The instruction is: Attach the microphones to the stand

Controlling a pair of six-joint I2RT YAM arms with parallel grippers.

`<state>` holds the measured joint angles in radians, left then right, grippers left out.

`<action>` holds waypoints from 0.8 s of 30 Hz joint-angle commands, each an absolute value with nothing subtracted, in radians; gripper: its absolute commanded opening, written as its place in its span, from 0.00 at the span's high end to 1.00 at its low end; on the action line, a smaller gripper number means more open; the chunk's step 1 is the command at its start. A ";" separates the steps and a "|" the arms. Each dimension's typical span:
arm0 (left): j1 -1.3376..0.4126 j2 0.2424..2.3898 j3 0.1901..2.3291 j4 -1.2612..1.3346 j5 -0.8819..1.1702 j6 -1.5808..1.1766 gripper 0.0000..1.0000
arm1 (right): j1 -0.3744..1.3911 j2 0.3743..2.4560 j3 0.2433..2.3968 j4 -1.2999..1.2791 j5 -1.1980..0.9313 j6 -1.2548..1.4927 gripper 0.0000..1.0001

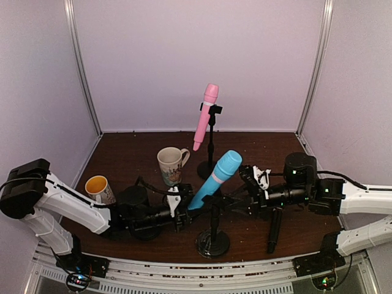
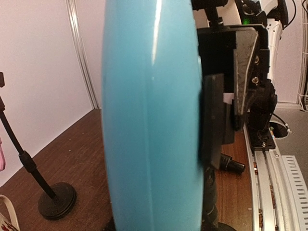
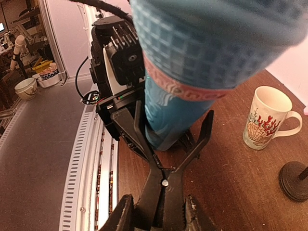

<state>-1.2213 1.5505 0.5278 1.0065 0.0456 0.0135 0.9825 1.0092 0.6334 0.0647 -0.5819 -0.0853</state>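
The light blue microphone [image 1: 215,176] leans up to the right over the near stand [image 1: 212,242]. My left gripper [image 1: 185,205] is shut on its lower end; the microphone fills the left wrist view [image 2: 151,115]. My right gripper [image 1: 244,197] is shut on the handles of the stand's black clip [image 3: 166,159], whose jaws stand spread in a V around the microphone's lower part [image 3: 168,120]. The pink microphone [image 1: 206,113] sits clipped in the far stand [image 1: 210,162]. The black microphone [image 1: 275,229] lies on the table below my right arm.
A white patterned mug [image 1: 171,164] stands left of the far stand and also shows in the right wrist view [image 3: 265,118]. A mug with a yellow inside [image 1: 100,188] stands at the left by my left arm. The table's railed front edge [image 1: 196,269] is close.
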 commanded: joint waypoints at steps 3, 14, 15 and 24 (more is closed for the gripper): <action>-1.238 1.580 0.561 0.990 0.011 0.062 1.00 | 0.989 1.016 0.654 0.068 -0.566 -0.041 0.91; -1.252 1.575 0.567 0.954 -0.025 0.098 1.00 | 0.989 1.052 0.665 0.091 -0.550 -0.015 0.90; -1.253 1.573 0.566 0.952 -0.027 0.101 1.00 | 0.989 1.056 0.668 0.089 -0.548 -0.015 0.90; -1.256 1.566 0.565 0.940 -0.035 0.113 1.00 | 0.989 1.067 0.670 0.082 -0.521 -0.009 0.84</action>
